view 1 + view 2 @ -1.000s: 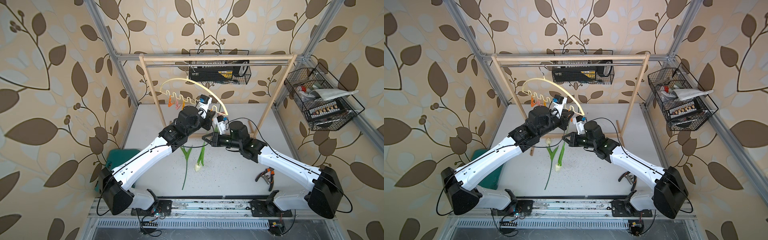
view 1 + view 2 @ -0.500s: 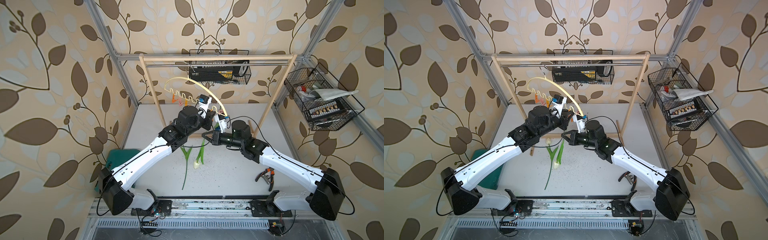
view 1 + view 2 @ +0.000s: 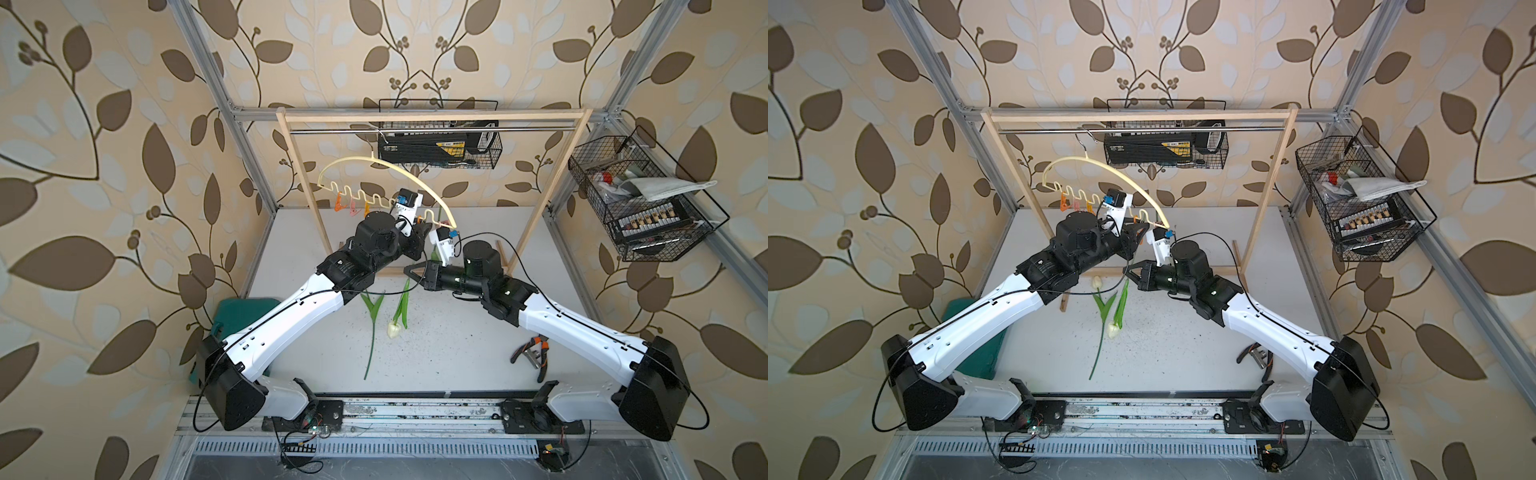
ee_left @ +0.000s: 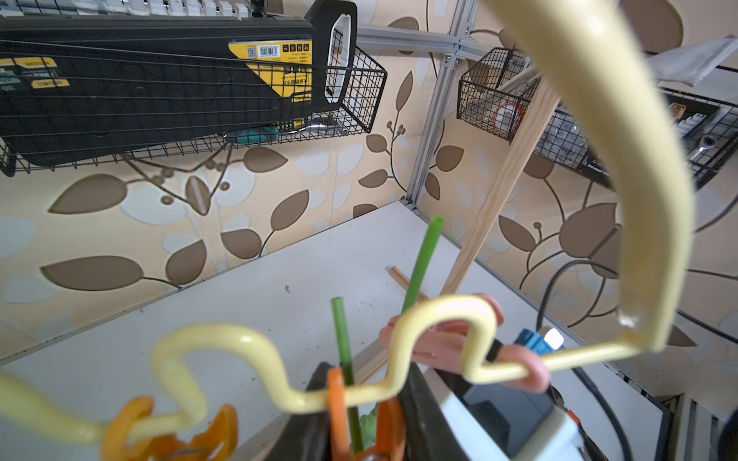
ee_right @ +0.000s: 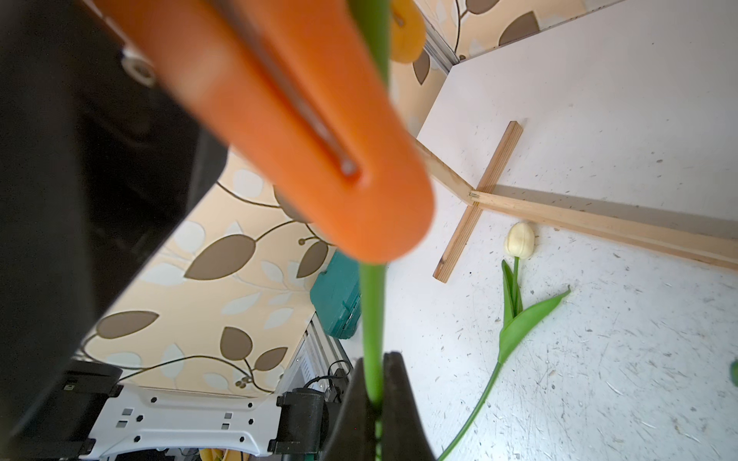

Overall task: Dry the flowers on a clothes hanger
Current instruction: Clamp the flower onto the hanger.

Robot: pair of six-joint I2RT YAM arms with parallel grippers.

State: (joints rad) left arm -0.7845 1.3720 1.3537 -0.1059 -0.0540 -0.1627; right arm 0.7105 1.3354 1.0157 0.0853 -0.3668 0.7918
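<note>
The cream clothes hanger (image 3: 374, 160) (image 3: 1100, 164) (image 4: 623, 119) hangs by its hook from the rack's rod. My left gripper (image 3: 424, 228) (image 3: 1140, 228) (image 4: 361, 399) is at its wavy bar, opening around an orange clothespin (image 4: 337, 399) (image 5: 279, 111). A green stem (image 4: 343, 339) stands in that pin. My right gripper (image 3: 409, 269) (image 3: 1128, 270) (image 5: 373, 371), just below, is shut on this stem, and its cream flower (image 3: 392, 329) hangs head down. Another stem (image 4: 421, 263) passes behind a pink clothespin (image 4: 439, 339). A second cream flower (image 3: 1097, 283) (image 5: 519, 239) lies on the table.
The wooden rack (image 3: 436, 117) with its metal rod spans the back, its foot (image 5: 479, 199) on the table. Wire baskets hang on the back wall (image 3: 440, 145) and the right wall (image 3: 648, 199). Pliers (image 3: 532, 353) lie front right. A teal box (image 3: 237, 309) sits at the left.
My right gripper has carried the stem a little up. The left arm has hardly moved.
</note>
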